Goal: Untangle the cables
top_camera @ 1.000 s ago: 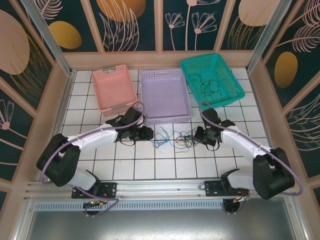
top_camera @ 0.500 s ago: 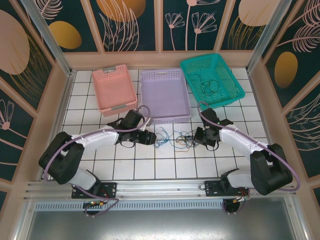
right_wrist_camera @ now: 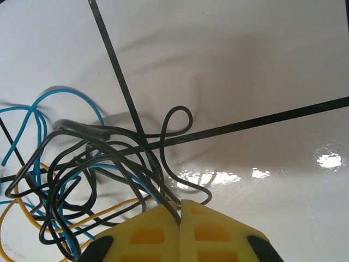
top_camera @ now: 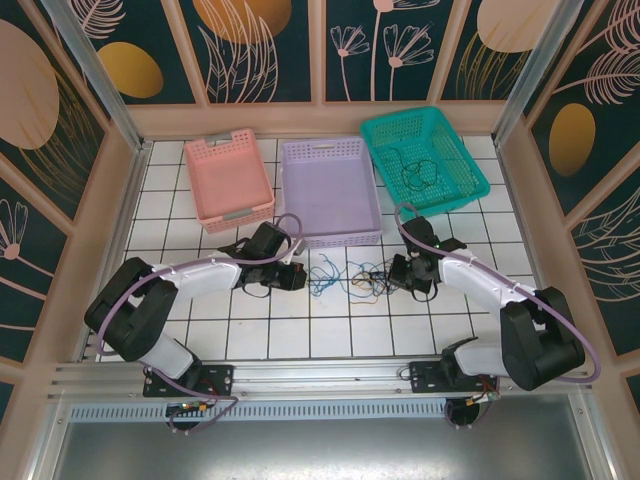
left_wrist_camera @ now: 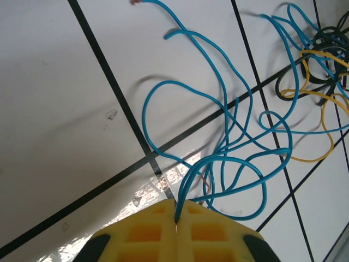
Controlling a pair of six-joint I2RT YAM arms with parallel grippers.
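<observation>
The cables (top_camera: 350, 275) lie in a loose bunch on the white tiled table (top_camera: 200, 330), with the purple basket (top_camera: 330, 190) at 12 o'clock from them. The left gripper (top_camera: 298, 275) sits at 9 o'clock of the bunch. Its 2 yellow pads are pressed tight together, pinching a blue cable (left_wrist_camera: 187, 180). The right gripper (top_camera: 392, 272) sits at 3 o'clock of the bunch, pads tight too, pinching a dark grey cable (right_wrist_camera: 82, 127). A yellow cable (left_wrist_camera: 308, 160) winds through the bunch. The teal basket (top_camera: 385, 170), at 1 o'clock, holds something dark and thin, maybe another cable.
</observation>
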